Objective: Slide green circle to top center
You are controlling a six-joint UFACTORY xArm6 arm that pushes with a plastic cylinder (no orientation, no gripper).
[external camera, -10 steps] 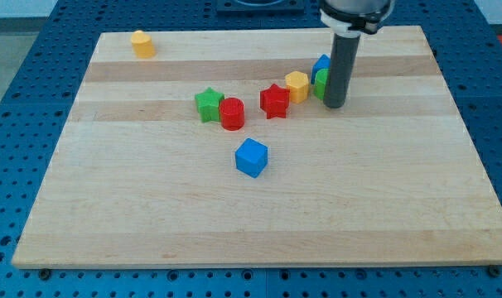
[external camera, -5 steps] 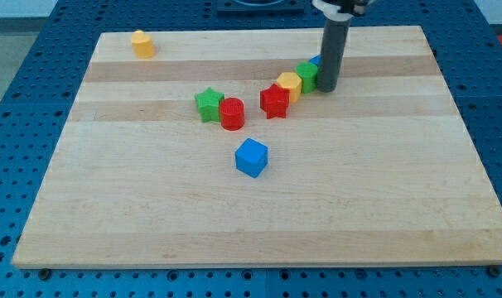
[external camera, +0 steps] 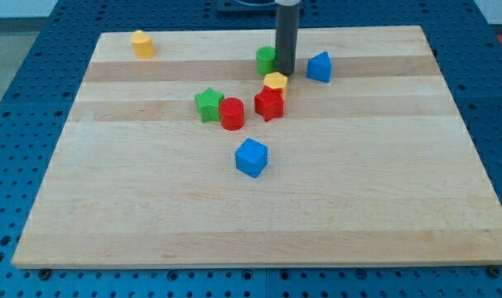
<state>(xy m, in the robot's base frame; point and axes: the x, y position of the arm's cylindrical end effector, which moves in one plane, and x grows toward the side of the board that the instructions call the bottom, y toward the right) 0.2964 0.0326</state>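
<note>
The green circle (external camera: 266,59) lies near the top middle of the wooden board (external camera: 152,207), just left of my rod. My tip (external camera: 284,73) rests on the board touching the green circle's right side. A yellow hexagon (external camera: 275,82) sits directly below my tip, against a red star (external camera: 269,104). A blue block (external camera: 319,67) lies to the right of my tip, apart from it.
A green star (external camera: 207,104) and a red cylinder (external camera: 231,113) touch each other left of the red star. A blue cube (external camera: 252,157) lies lower in the middle. A yellow block (external camera: 142,43) sits at the top left corner.
My tip has moved left and up, pushing the green circle left toward the top middle. The yellow hexagon and red star shifted slightly left. The blue block is now uncovered on the right.
</note>
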